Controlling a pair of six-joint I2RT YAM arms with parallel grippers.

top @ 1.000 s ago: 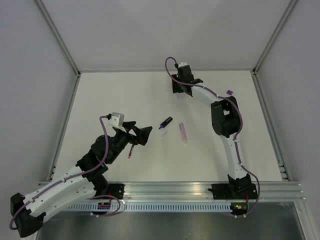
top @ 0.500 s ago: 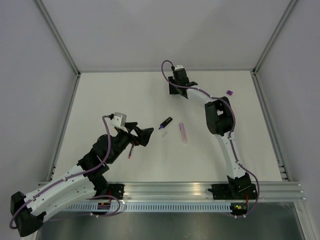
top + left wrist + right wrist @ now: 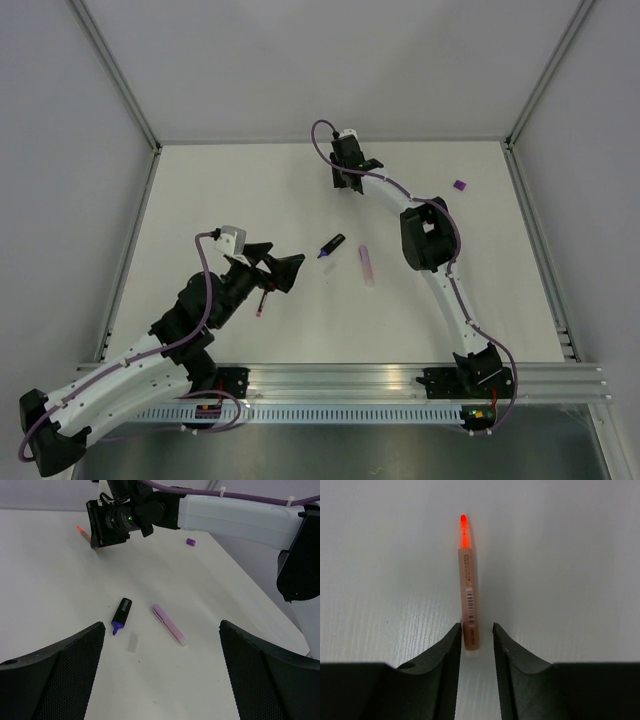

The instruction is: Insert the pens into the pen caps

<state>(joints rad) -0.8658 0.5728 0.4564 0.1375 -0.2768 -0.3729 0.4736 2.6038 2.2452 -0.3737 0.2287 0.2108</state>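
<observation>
The orange pen (image 3: 469,595) lies flat at the back of the table, its glowing tip pointing away. My right gripper (image 3: 476,630) (image 3: 345,178) straddles the pen's rear end with its jaws narrowed. The left finger (image 3: 451,650) touches the pen and a small gap remains on the right. In the left wrist view the orange pen (image 3: 82,531) sticks out beyond that gripper. The black purple-tipped marker (image 3: 332,245) and the pale pink pen (image 3: 366,265) lie mid-table. A thin red pen (image 3: 262,302) lies under my left arm. My left gripper (image 3: 287,262) (image 3: 162,670) hovers wide open, holding nothing. A purple cap (image 3: 459,185) sits at the far right.
A small translucent cap-like piece (image 3: 132,642) lies just in front of the marker's tip. Grey walls with metal rails (image 3: 130,110) enclose the white table on three sides. My right arm (image 3: 425,235) stretches across the right half.
My right gripper has slid left along the back of the table and its jaws have narrowed around the orange pen. The left arm has barely moved.
</observation>
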